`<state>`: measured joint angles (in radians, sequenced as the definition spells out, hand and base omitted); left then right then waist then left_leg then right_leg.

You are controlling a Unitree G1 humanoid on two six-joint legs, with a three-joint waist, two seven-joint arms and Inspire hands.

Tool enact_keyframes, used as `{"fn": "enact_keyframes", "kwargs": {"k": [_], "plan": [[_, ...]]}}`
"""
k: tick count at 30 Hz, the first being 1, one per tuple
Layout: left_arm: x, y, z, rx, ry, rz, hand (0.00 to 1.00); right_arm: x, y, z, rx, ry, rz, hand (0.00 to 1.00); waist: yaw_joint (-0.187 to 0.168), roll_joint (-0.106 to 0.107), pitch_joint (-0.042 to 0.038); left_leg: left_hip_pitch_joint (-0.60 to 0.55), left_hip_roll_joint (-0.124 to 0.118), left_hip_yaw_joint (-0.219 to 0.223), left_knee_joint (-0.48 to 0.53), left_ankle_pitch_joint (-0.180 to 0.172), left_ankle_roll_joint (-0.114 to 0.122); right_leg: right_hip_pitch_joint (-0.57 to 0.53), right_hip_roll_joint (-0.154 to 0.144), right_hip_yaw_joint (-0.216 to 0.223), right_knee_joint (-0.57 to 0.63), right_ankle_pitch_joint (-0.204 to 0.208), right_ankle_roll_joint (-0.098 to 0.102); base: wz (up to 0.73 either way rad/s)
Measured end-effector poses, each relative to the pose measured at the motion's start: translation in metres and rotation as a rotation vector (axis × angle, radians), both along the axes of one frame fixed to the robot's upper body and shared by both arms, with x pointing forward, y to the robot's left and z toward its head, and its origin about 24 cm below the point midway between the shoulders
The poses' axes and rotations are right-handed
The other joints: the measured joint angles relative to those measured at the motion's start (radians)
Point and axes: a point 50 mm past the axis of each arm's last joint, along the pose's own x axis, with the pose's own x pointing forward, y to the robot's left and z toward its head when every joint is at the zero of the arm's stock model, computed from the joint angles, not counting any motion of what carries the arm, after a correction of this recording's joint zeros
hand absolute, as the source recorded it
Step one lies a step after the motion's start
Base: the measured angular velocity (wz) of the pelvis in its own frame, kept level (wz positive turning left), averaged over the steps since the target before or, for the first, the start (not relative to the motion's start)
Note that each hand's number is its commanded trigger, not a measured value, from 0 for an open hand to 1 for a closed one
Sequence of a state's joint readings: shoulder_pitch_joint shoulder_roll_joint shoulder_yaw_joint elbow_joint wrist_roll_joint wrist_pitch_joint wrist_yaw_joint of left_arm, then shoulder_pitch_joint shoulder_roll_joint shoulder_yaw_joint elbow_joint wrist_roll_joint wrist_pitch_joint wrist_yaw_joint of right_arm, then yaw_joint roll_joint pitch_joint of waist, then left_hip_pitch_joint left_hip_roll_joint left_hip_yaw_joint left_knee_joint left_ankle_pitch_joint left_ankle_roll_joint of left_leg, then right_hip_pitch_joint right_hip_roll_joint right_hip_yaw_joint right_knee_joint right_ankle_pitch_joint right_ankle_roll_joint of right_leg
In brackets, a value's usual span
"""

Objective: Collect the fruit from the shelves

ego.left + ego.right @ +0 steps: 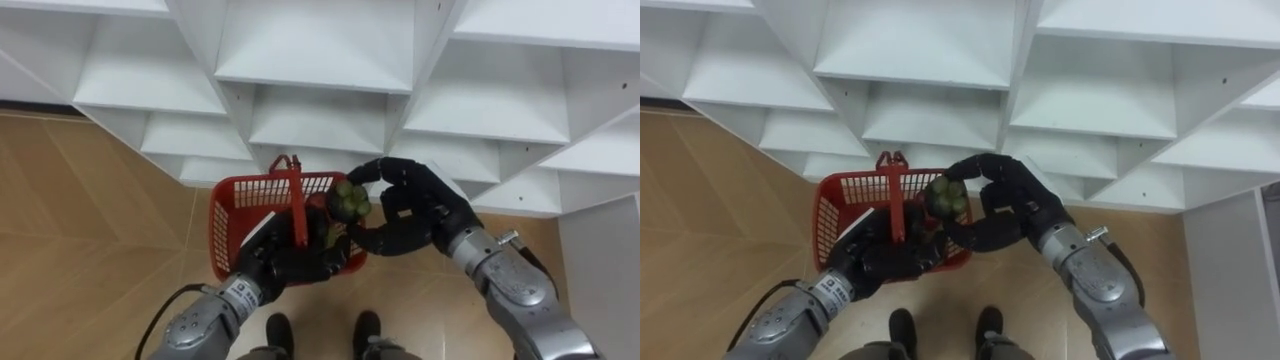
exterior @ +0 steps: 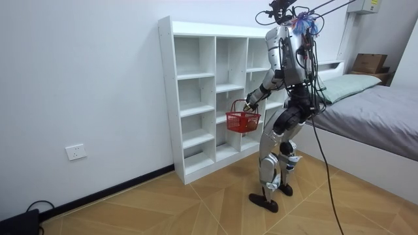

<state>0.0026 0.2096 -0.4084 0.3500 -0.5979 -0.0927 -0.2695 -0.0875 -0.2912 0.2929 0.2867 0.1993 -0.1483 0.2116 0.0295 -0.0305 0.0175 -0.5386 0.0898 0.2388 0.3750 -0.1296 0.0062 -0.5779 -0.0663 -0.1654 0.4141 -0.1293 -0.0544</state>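
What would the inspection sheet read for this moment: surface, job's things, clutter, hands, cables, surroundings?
surface: white shelving unit; no fruit seen on the shelves in view.
job's things: red basket held before the shelves; green fruit over its right rim.
clutter: nothing seen.
hands: left hand curled round the basket's handle; right hand pinching the fruit.
cables: a lead at a black box by the wall.
surroundings: wooden floor, bed, wall socket.
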Motion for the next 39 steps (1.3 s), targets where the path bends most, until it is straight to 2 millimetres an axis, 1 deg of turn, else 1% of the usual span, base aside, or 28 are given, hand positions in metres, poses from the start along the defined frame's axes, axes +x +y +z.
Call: {"fn": "enact_keyframes", "kwargs": {"k": [5,6,7,8,9,10,11,16,27,39], "plan": [[-0.0003,-0.0001,0.0000,-0.003,0.000,-0.003,1.00,0.0000,0.0029,-0.0002,0.009,-0.001,-0.003,1.00,-0.004,-0.001,-0.0002,0.000,0.000,0.001,-0.003,0.000,0.000,-0.001,-0.001,0.002,0.000,0.000,0.000,0.00],[-0.0003,-0.0006,0.0004,-0.004,-0.002,-0.005,1.00,0.0001,0.0028,-0.0001,0.011,-0.001,-0.004,0.96,-0.005,-0.002,-0.0002,0.000,0.000,0.001,-0.003,0.000,0.000,-0.001,-0.001,0.002,0.000,0.000,0.000,0.00],[-0.0004,-0.0006,0.0007,-0.004,-0.003,-0.006,1.00,0.0000,0.0029,0.0000,0.011,-0.002,-0.003,0.65,-0.006,-0.003,-0.0003,0.000,0.000,0.001,-0.003,0.000,0.000,-0.001,-0.001,0.002,0.000,0.000,0.000,0.00],[-0.0004,-0.0005,0.0009,-0.004,-0.004,-0.006,1.00,0.0001,0.0031,0.0004,0.012,-0.003,-0.003,0.52,-0.008,-0.004,-0.0008,0.000,-0.001,0.001,-0.003,0.000,0.000,-0.001,0.000,0.002,0.000,0.000,0.000,0.00],[-0.0003,-0.0003,0.0012,-0.004,-0.005,-0.006,1.00,0.0002,0.0031,0.0006,0.012,-0.004,-0.002,0.33,-0.010,-0.004,-0.0009,0.000,-0.001,0.001,-0.003,0.000,0.000,-0.001,0.000,0.003,0.000,0.000,0.000,0.00],[-0.0004,-0.0002,0.0012,-0.004,-0.005,-0.007,1.00,0.0002,0.0032,0.0006,0.012,-0.004,-0.002,0.08,-0.012,-0.004,-0.0009,0.000,-0.001,0.001,-0.003,0.000,0.000,-0.001,0.000,0.003,0.000,0.000,0.001,0.00],[-0.0006,-0.0001,0.0012,-0.004,-0.005,-0.007,1.00,0.0002,0.0032,0.0006,0.012,-0.004,-0.002,0.01,-0.015,-0.005,-0.0010,0.000,-0.001,0.001,-0.003,0.000,0.000,-0.001,-0.001,0.003,0.000,0.000,0.001,0.00],[-0.0007,0.0018,0.0021,-0.003,-0.011,-0.011,1.00,-0.0001,0.0036,0.0002,0.005,-0.006,-0.001,0.00,-0.030,-0.006,-0.0008,0.000,0.001,0.002,0.002,0.000,0.000,0.000,-0.001,0.002,-0.001,0.000,0.001,0.00],[-0.0006,0.0026,0.0025,-0.003,-0.014,-0.014,1.00,0.0000,0.0047,0.0012,0.002,-0.008,0.018,0.00,-0.030,-0.013,-0.0013,0.000,0.002,0.002,0.003,0.000,0.000,-0.001,0.000,0.001,0.001,0.000,0.000,0.00],[-0.0005,0.0024,0.0026,-0.003,-0.015,-0.015,1.00,0.0000,0.0048,0.0011,0.001,-0.008,0.018,0.00,-0.028,-0.013,-0.0012,0.000,0.002,0.002,0.003,0.000,0.000,-0.001,0.000,0.001,0.001,0.000,0.000,0.00]]}}
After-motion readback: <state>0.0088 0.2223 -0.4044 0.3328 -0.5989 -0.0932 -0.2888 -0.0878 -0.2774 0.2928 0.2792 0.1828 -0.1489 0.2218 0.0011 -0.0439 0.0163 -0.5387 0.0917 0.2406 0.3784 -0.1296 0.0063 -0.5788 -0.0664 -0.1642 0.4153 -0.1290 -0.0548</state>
